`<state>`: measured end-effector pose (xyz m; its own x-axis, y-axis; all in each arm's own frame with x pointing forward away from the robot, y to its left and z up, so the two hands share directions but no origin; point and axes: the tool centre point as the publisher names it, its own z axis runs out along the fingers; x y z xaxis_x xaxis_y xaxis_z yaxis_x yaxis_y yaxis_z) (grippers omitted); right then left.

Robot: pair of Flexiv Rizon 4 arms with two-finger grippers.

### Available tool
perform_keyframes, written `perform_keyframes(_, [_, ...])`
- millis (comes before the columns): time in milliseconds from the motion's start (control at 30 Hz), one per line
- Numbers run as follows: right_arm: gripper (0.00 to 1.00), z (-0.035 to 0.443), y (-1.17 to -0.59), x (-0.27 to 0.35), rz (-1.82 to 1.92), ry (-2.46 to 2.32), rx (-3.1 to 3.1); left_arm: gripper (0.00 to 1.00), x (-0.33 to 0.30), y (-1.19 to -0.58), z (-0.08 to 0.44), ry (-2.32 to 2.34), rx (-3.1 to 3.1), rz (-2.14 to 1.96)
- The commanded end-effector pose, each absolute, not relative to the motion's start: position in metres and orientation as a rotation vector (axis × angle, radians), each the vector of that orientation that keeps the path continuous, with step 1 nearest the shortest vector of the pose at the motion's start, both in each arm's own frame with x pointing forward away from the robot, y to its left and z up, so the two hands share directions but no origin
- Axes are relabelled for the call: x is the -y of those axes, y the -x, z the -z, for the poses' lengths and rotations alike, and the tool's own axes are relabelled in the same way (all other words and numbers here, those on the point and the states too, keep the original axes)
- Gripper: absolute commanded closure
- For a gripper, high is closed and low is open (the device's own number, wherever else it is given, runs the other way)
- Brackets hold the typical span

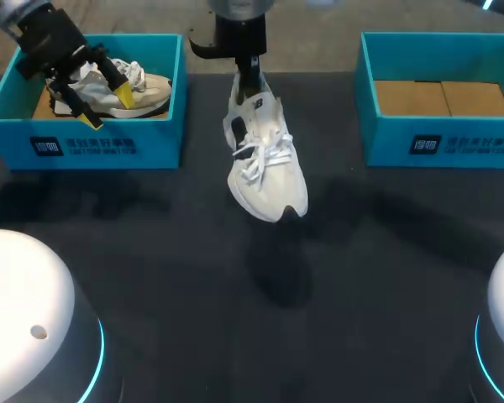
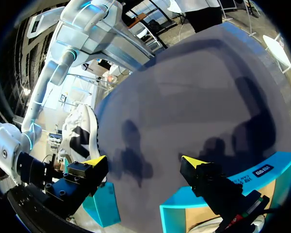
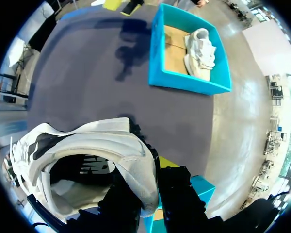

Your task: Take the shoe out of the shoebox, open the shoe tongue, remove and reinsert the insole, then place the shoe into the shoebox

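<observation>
Your right gripper (image 3: 154, 170) is clamped on the white shoe (image 1: 260, 159) at the heel collar, one finger inside and one outside; the shoe hangs toe-away from the fingers above the table (image 1: 386, 252). Your left gripper (image 1: 109, 105) has its fingers spread wide with nothing between them, over the left shoebox (image 1: 84, 147), with a second shoe (image 1: 151, 88) just beneath the tips

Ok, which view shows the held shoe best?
Head view: the whole shoe hangs by its heel from the right tool. Right wrist view shows the opening, heel, side and some laces, close up; left wrist view catches part of it, far off.
</observation>
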<state>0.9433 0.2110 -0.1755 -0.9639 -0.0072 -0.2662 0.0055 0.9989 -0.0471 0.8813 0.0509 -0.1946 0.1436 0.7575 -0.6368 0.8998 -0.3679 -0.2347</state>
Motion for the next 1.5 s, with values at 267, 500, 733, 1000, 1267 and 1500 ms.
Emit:
perform_keyframes(267, [1.0,0.159,-0.98,-0.144,0.045,-0.022,-2.836,0.0,-0.051,-0.881,0.194,-2.215,-1.633,1.031])
perform_keyframes(500, [1.0,0.151,-1.009,-0.071,0.124,-0.073,-2.776,0.0,-0.051,-0.881,0.194,-2.215,-1.633,1.031])
perform_keyframes(733, [1.0,0.141,-1.03,0.0,0.203,-0.055,-2.716,0.0,-0.051,-0.881,0.194,-2.215,-1.633,1.031])
perform_keyframes(1000, [1.0,0.135,-1.042,0.058,0.228,0.094,-2.706,0.0,-0.051,-0.881,0.194,-2.215,-1.633,1.031])
perform_keyframes(1267, [1.0,0.139,-1.053,0.097,0.307,0.17,-2.72,0.0,-0.051,-0.881,0.194,-2.215,-1.633,1.031])
perform_keyframes(1500, [1.0,0.139,-1.053,0.097,0.307,0.17,-2.72,0.0,-0.051,-0.881,0.194,-2.215,-1.633,1.031])
